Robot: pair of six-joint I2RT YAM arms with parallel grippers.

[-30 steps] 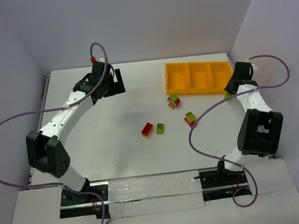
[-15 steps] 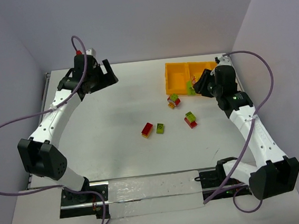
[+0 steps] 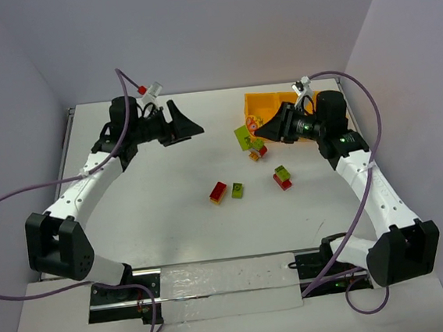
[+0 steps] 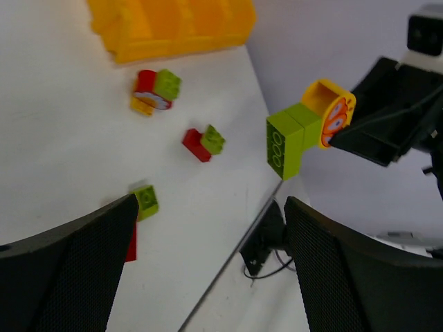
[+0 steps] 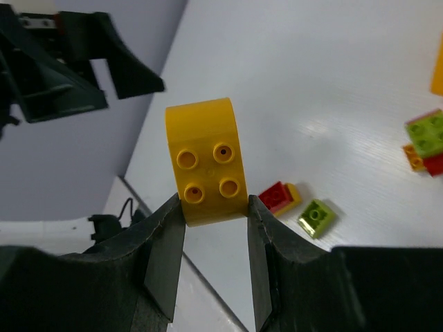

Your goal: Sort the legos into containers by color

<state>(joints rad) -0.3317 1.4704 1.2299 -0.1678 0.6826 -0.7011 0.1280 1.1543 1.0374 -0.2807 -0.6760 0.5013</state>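
Top camera: big move from the right arm. A second ago it sat folded by the tray's right end; now it has swung across, and the right gripper (image 3: 260,128) hangs just off the near-left corner of the tray (image 3: 261,102), clamped on the yellow-and-green stack (image 3: 244,136), which is well clear of the table (image 3: 171,218). The left gripper (image 3: 190,127) has turned to face it, with a gap between the two. On the table lie the red-and-yellow pair (image 3: 218,191), the lone green brick (image 3: 238,189), the green-on-red pair (image 3: 282,177) and the mixed cluster (image 3: 257,150).

Left wrist: my left gripper (image 4: 211,204) has its jaws wide apart with nothing between them, and the stack (image 4: 294,135) is ahead and off to the right in mid-air, its green end towards me, with the right gripper (image 4: 338,133) behind it.

Right wrist: the right gripper (image 5: 211,206) has its jaws tight on the yellow end of the stack (image 5: 206,173), studs facing the camera. I can't see the green part from here.

My read: that two-colour piece can't go into a compartment as it is, so this looks like a set-up for the left jaws to take the green end and pull the stack apart. Nothing is sorted from this grab yet.
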